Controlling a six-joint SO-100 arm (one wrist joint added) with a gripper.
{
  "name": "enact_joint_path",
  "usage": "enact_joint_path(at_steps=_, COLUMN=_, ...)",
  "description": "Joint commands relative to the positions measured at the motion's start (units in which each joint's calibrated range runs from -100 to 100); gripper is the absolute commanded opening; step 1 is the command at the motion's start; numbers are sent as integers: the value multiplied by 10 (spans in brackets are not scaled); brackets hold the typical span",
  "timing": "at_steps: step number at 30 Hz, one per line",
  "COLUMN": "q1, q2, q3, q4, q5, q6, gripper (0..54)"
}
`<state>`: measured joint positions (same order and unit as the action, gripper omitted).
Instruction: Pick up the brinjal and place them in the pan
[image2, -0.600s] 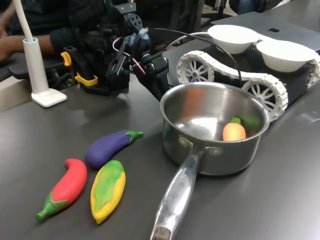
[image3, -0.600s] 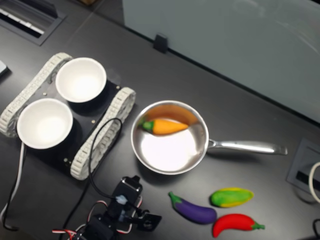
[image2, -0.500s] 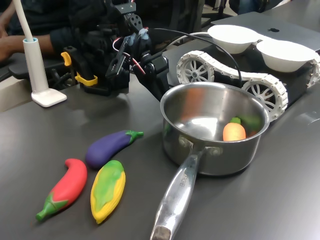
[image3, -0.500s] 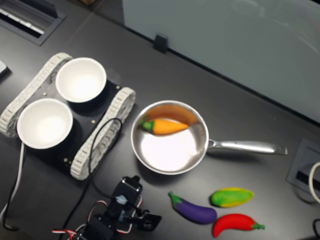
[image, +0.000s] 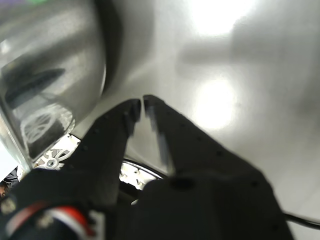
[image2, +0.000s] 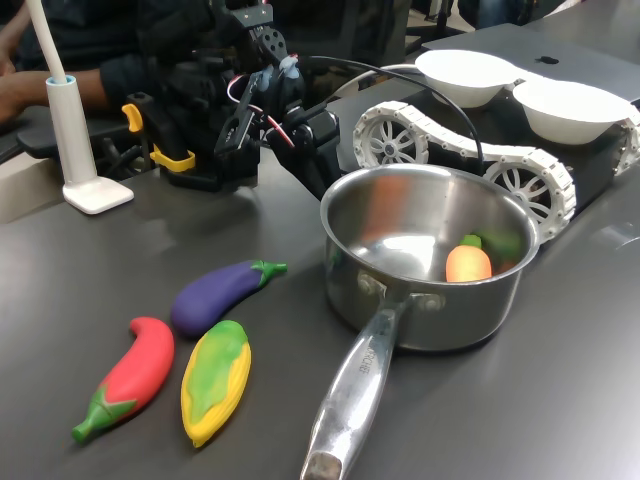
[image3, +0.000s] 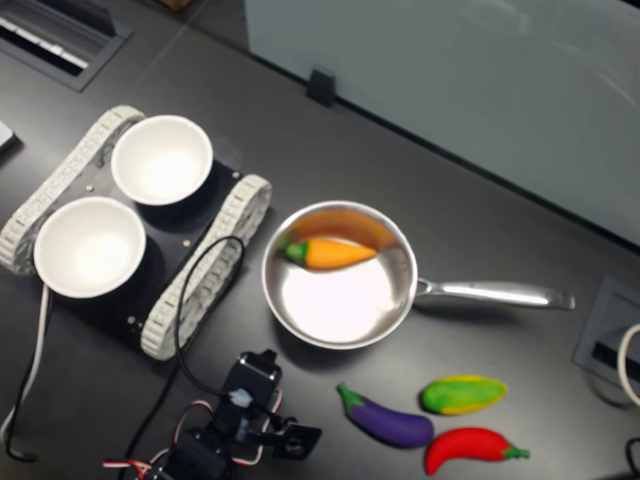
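- Wrist view: our gripper (image: 139, 104) has jaws almost closed, holding nothing, just beside the pan (image: 47, 75) wall; we should open wide first.
- First exterior view: the brinjal (image2: 219, 293) lies on the counter (image2: 100, 260), touching the corn (image2: 216, 379), chilli (image2: 130, 375) alongside.
- Second exterior view: a carrot (image3: 327, 253) sits inside the pan; white bowls (image3: 160, 158) stand close together.

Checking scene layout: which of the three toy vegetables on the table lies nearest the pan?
The brinjal, purple with a green cap; the corn and red chilli lie farther from the pan.
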<state>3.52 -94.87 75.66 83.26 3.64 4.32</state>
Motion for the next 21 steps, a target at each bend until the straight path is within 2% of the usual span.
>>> enact_joint_path(at_steps=1, q1=-3, q2=-7, q3=-20, q4=-7, q5=3, q6=4, gripper=2)
enact_joint_path(at_steps=9, q1=-2, q2=-2, q3=-37, q4=10, q5=9, q6=4, gripper=2)
enact_joint_path(at_steps=21, q1=22, q2=68, q3=-83, q4=15, q5=17, q6=4, gripper=2)
